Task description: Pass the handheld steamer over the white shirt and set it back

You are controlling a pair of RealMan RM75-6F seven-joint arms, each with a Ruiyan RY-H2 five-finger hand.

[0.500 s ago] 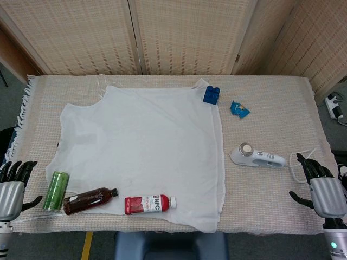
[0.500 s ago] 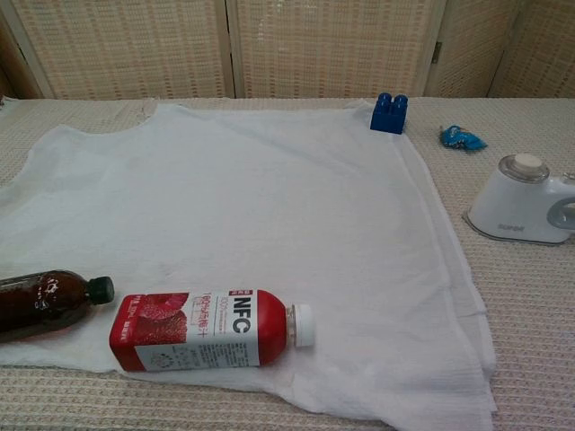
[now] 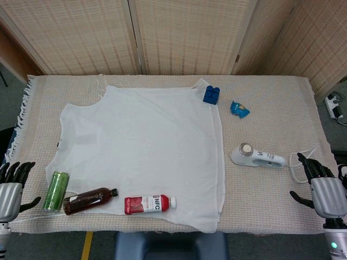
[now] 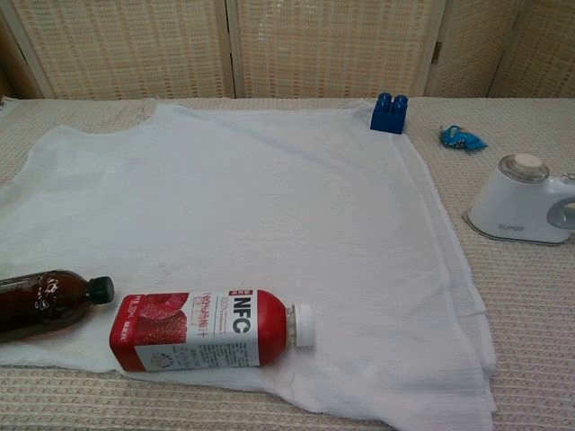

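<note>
**Nothing held yet, steamer waiting on my right**

Still at the near left corner, my left hand [image 3: 11, 184] hangs empty, fingers apart. Beside it lie a green can [image 3: 56, 190], a brown bottle [image 3: 89, 200] and a red juice bottle [image 3: 149, 204] on the white shirt [image 3: 141, 141], spread flat on the bench [image 3: 271, 103]. The handheld steamer [image 3: 256, 156] sits just right of the shirt's edge; my right hand [image 3: 323, 189] is near, fingers apart, empty. I judge its cord could snag, or a sweep could roll the bottles. Since the earlier frame, both hands have stayed put; nothing else moved.
</note>
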